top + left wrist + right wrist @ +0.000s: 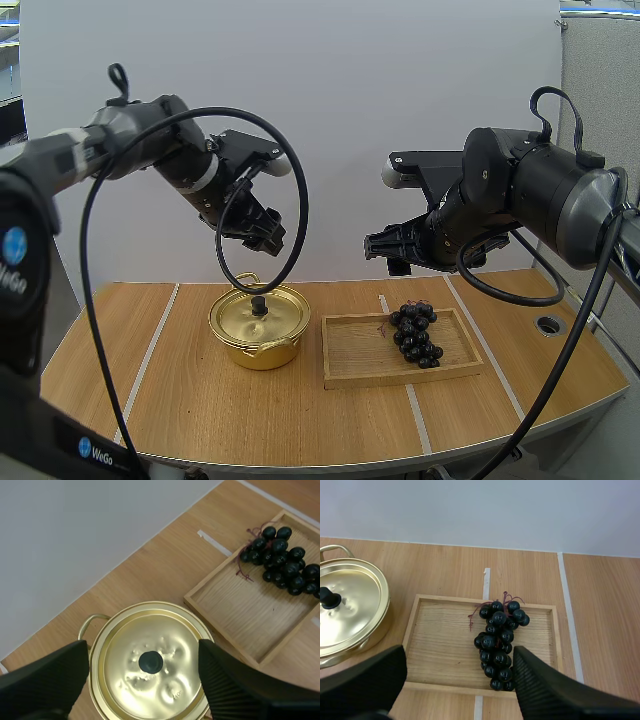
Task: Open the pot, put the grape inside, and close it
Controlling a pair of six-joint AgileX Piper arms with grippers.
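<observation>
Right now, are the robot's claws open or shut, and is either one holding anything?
Left gripper: open, holding nothing, above the pot lid.
Right gripper: open, holding nothing, above the grapes.

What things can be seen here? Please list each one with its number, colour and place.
pot: one, gold, on the table, left of the tray
lid: one, gold with a black knob, closed on the pot
grapes: one bunch, dark, lying in the tray
tray: one, light wood, on the table, right of the pot
table: one, wood colour with pale stripes, under everything
left gripper: one, black, open, in the air over the pot
right gripper: one, black, open, in the air over the tray
</observation>
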